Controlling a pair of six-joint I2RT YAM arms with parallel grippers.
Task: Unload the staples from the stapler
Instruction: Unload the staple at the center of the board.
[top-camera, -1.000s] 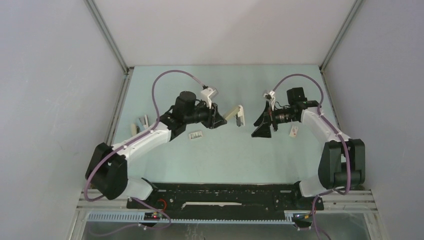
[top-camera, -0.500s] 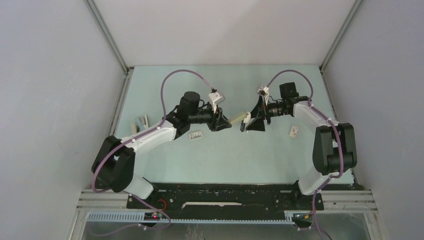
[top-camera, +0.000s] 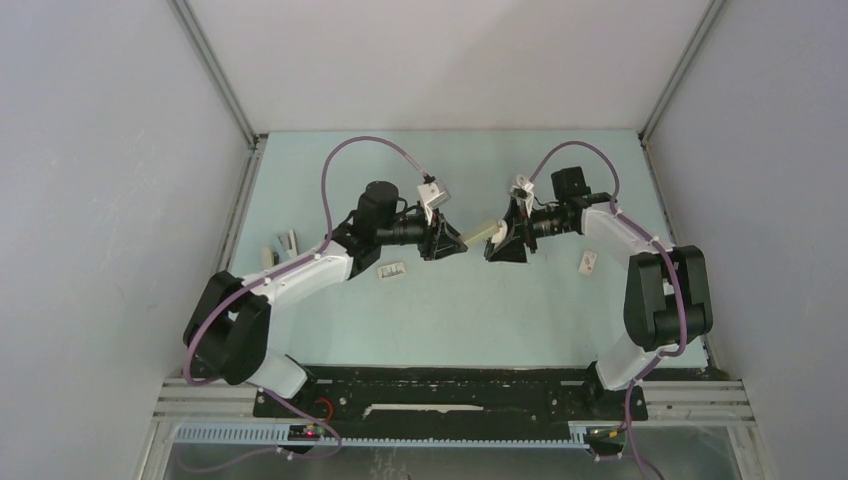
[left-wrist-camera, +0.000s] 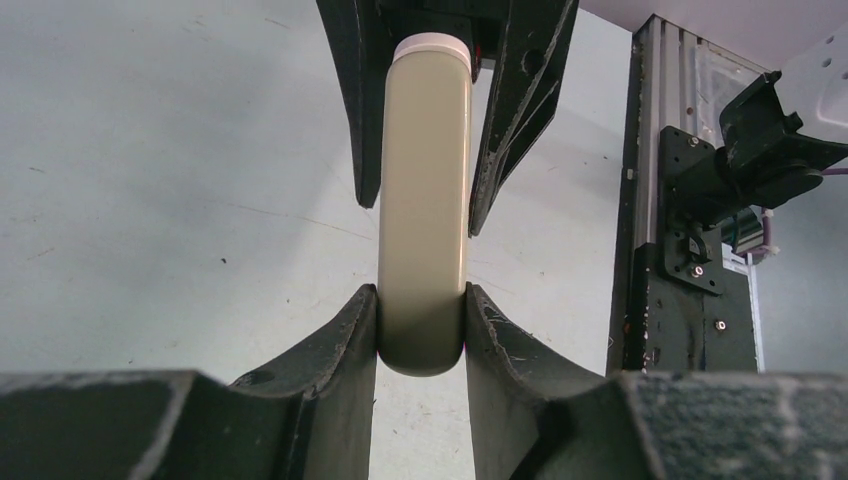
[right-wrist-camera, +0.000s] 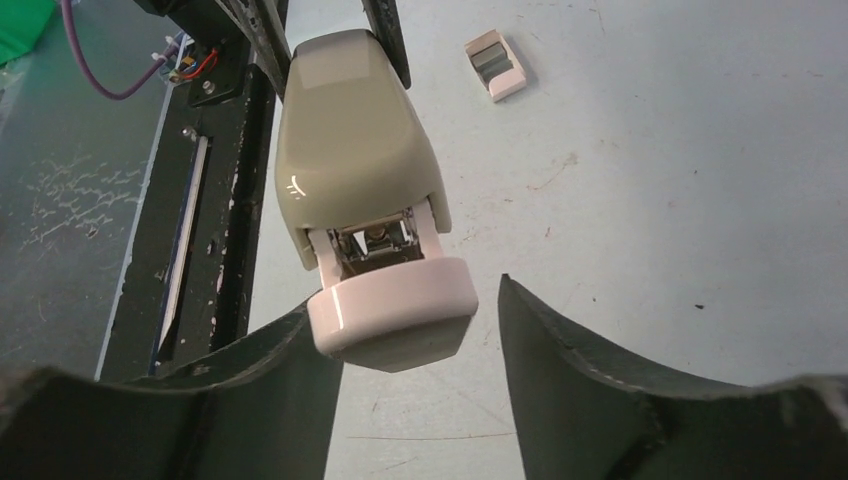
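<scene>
— Left hand (left-wrist-camera: 422, 330)?
— Pinching the stapler (left-wrist-camera: 425, 200) by its beige end, above the table (top-camera: 450, 310).
— Right hand (right-wrist-camera: 415, 330)?
— At the stapler's 3 o'clock in the top view. It is spread around the white end, one side touching, the other clear.

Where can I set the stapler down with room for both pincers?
Free: the wide bare table between the stapler and the arm bases, and the far strip by the back wall. Crowded: around the small tray, the left-edge pieces and the box.
</scene>
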